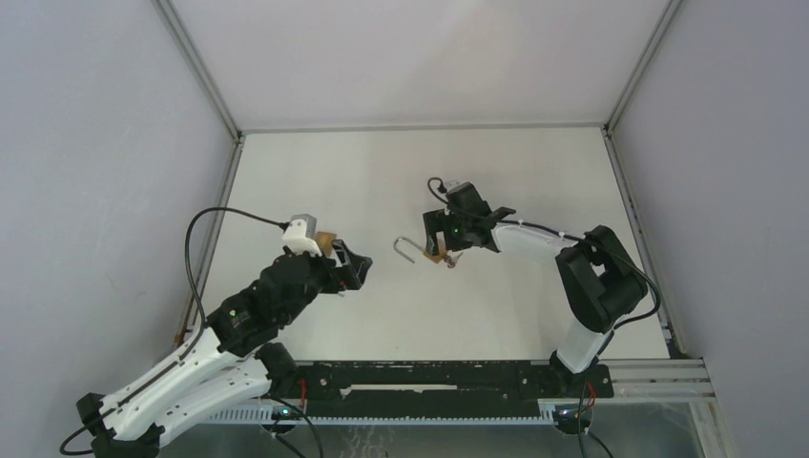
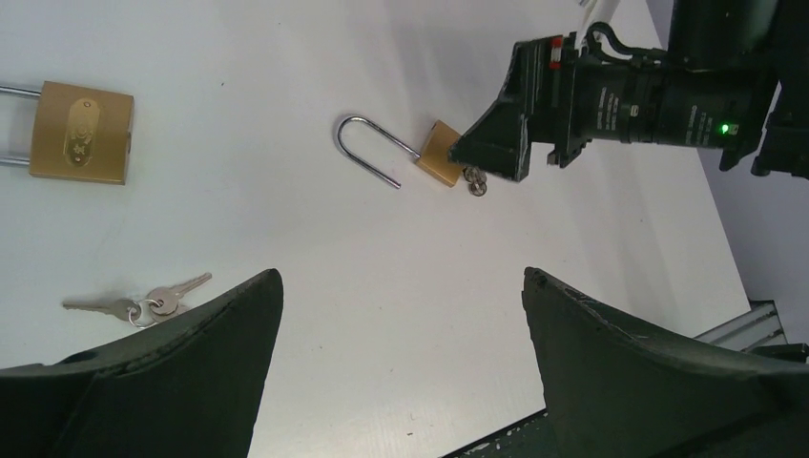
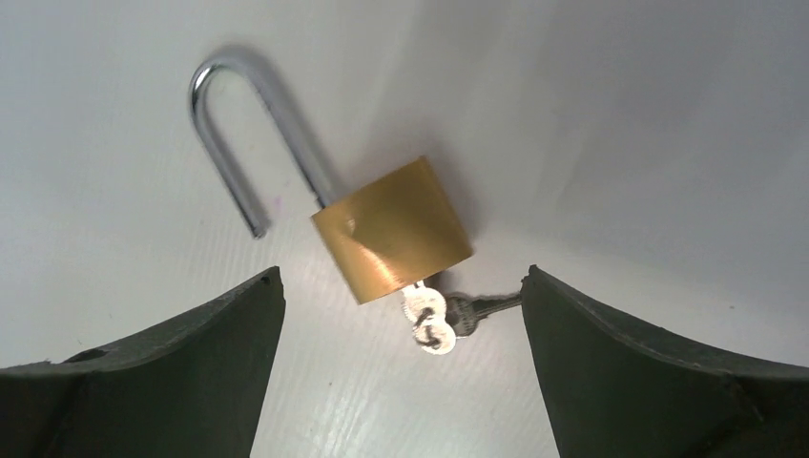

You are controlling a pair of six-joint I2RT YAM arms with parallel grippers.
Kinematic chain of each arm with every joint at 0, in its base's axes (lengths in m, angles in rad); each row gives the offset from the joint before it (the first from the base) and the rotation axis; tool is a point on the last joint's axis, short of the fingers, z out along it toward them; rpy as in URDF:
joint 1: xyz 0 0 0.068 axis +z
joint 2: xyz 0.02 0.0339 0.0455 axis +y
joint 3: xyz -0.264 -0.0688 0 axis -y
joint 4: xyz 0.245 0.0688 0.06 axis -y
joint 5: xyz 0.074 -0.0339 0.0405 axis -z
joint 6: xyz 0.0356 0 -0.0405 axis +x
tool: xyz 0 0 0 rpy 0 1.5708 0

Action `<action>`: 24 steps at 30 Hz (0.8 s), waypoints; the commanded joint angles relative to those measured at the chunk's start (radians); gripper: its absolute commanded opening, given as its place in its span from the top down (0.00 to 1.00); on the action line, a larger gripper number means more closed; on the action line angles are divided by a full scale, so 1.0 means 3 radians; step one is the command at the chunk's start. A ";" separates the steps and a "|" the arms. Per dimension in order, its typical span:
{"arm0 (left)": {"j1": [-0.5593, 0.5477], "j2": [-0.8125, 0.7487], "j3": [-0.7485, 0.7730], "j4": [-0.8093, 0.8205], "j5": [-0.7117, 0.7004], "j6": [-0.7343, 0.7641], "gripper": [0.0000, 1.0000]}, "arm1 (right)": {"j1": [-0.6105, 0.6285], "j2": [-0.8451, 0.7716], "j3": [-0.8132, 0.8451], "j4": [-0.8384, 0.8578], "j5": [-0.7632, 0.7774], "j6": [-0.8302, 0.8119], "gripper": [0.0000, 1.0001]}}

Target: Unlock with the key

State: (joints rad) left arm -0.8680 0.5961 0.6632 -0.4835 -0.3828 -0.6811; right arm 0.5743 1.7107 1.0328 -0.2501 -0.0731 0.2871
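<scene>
A brass padlock (image 3: pixel 393 229) lies on the white table with its steel shackle (image 3: pixel 224 114) swung open. A key (image 3: pixel 425 310) is stuck in its underside, and a ring with a second key (image 3: pixel 482 305) hangs from it. My right gripper (image 3: pixel 401 281) hovers just over the key end, open, with nothing between its fingers. From above, the same padlock (image 1: pixel 434 256) lies right under the right gripper (image 1: pixel 445 240). My left gripper (image 1: pixel 351 269) stands open and empty to the left of it; in the left wrist view only bare table shows between its fingers.
A second brass padlock (image 2: pixel 81 132), its shackle closed, lies beside the left arm. A loose pair of keys (image 2: pixel 143 303) on a ring lies near the left finger. White walls enclose the table (image 1: pixel 382 172); a black rail (image 1: pixel 429 377) runs along the near edge.
</scene>
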 commanded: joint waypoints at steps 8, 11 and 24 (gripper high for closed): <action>0.0004 0.0016 0.0116 0.0024 0.0023 0.0042 0.03 | 0.0261 0.0344 0.0526 -0.0416 0.0413 -0.0836 0.01; 0.0005 0.0029 0.0120 0.0020 0.0056 0.0064 0.03 | 0.0263 0.0505 0.0626 -0.0469 0.0379 -0.0927 0.01; 0.0004 0.0070 0.0149 -0.0001 0.0067 0.0053 0.04 | 0.0221 0.0788 0.0822 -0.0554 0.0397 -0.0759 0.41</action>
State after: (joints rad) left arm -0.8680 0.6170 0.6632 -0.4892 -0.3656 -0.6731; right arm 0.6540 1.9297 1.2537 -0.3996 -0.0048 0.0292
